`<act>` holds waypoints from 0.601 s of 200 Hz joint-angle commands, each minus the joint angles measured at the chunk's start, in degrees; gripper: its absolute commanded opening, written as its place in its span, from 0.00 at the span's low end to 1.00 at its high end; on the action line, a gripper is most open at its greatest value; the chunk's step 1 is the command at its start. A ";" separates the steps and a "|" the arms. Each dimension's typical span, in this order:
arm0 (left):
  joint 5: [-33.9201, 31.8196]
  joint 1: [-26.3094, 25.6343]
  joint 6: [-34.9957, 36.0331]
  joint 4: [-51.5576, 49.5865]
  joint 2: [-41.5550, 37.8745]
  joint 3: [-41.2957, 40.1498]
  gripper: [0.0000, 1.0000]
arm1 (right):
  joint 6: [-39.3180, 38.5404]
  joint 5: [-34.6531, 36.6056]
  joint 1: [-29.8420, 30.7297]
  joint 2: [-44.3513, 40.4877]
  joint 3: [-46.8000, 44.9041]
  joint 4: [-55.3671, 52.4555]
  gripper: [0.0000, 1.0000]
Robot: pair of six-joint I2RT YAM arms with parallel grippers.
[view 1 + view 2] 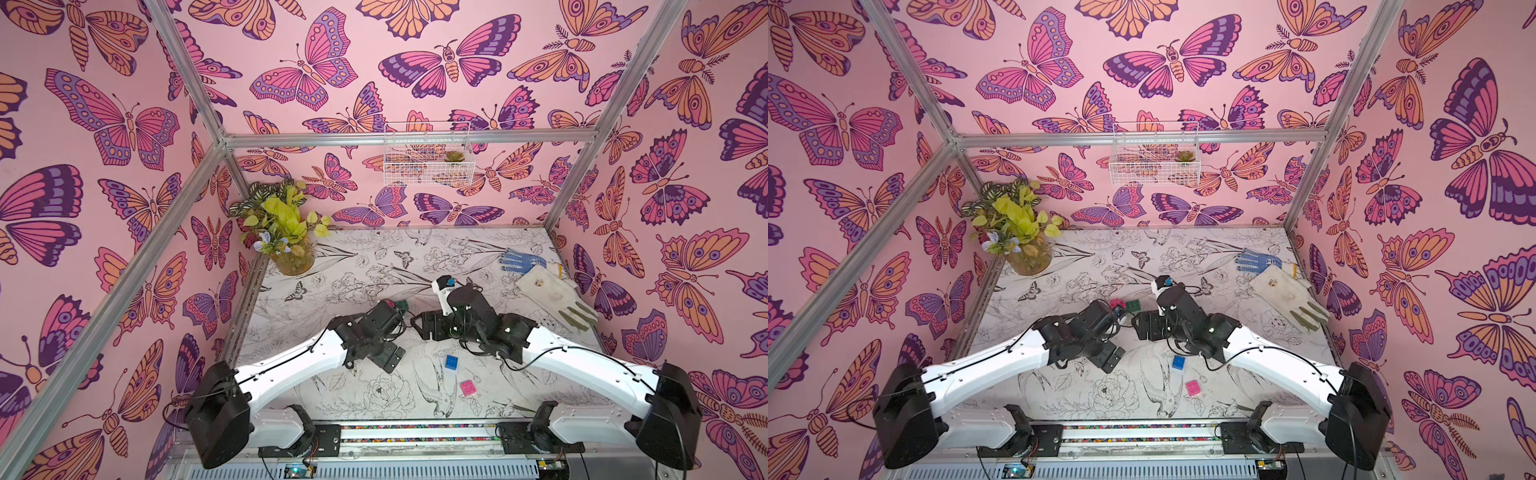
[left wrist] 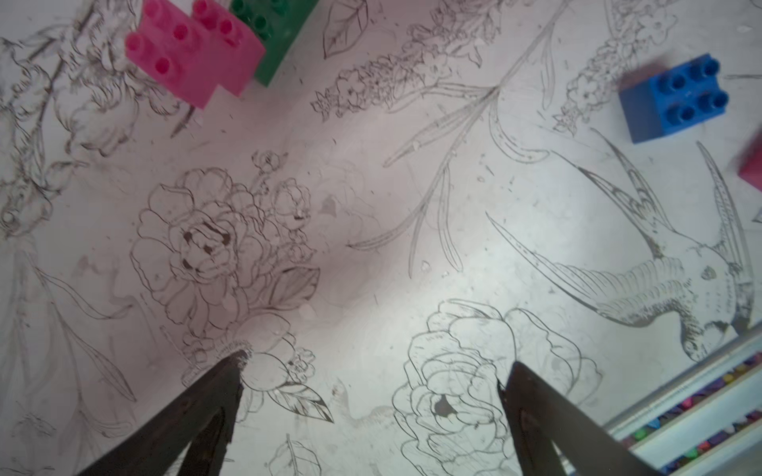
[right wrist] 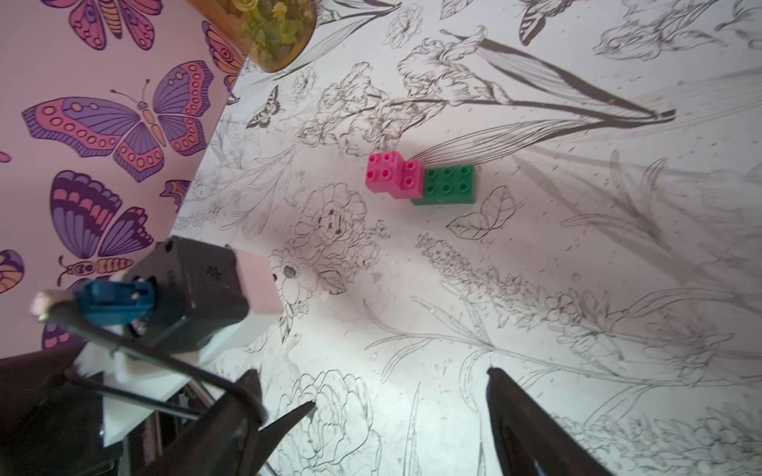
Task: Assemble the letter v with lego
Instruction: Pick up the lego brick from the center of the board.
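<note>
Jaws of the left gripper stand apart with nothing between them, above bare tabletop. Jaws of the right gripper likewise stand apart and hold nothing.

Partial assembly: two pink bricks are joined in a step to one end of the green brick. The group rests on the tabletop near its middle, studs up.

Loose pieces: the blue brick lies nearer the front edge, between the two arms, studs up. The single pink brick lies near it, closer to the front edge, not touching it. Neither gripper touches any brick.

Other items: the blue dotted glove and the white glove lie along the right edge, toward the far right corner. The potted plant stands in the far left corner.
</note>
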 commanded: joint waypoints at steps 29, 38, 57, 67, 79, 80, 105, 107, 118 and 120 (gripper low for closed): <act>-6.78 -0.20 -18.09 8.41 -13.33 -1.08 1.00 | 11.56 14.81 -0.40 -6.00 -15.31 -34.14 0.87; -7.82 -0.20 -19.65 6.84 -13.47 -1.04 1.00 | 12.49 14.58 -0.21 -6.56 -15.99 -36.40 0.87; -9.00 -0.26 -20.62 4.96 -12.99 -0.93 1.00 | 13.34 13.37 0.58 -6.80 -16.67 -40.80 0.86; -10.04 -0.27 -21.00 4.48 -12.39 -0.93 1.00 | 13.64 13.58 1.49 -6.51 -16.35 -43.29 0.86; -10.30 -0.28 -20.90 4.51 -11.32 -0.76 1.00 | 13.71 13.11 1.97 -6.11 -15.93 -43.77 0.86; -10.29 -0.28 -20.93 4.48 -11.20 -0.71 1.00 | 13.76 13.11 1.97 -6.14 -15.95 -43.80 0.86; -9.42 -0.32 -20.50 4.53 -9.08 0.42 1.00 | 13.80 12.75 2.44 -6.19 -16.39 -42.06 0.87; -9.48 -0.42 -20.57 4.53 -8.95 0.44 1.00 | 13.80 12.87 2.57 -6.35 -16.46 -41.84 0.87; -9.89 -0.45 -20.76 4.72 -8.79 0.41 1.00 | 13.68 12.45 3.36 -7.63 -16.73 -40.31 0.87; -9.99 -0.45 -20.85 4.71 -8.79 0.35 1.00 | 13.64 12.24 3.42 -8.01 -16.75 -40.03 0.87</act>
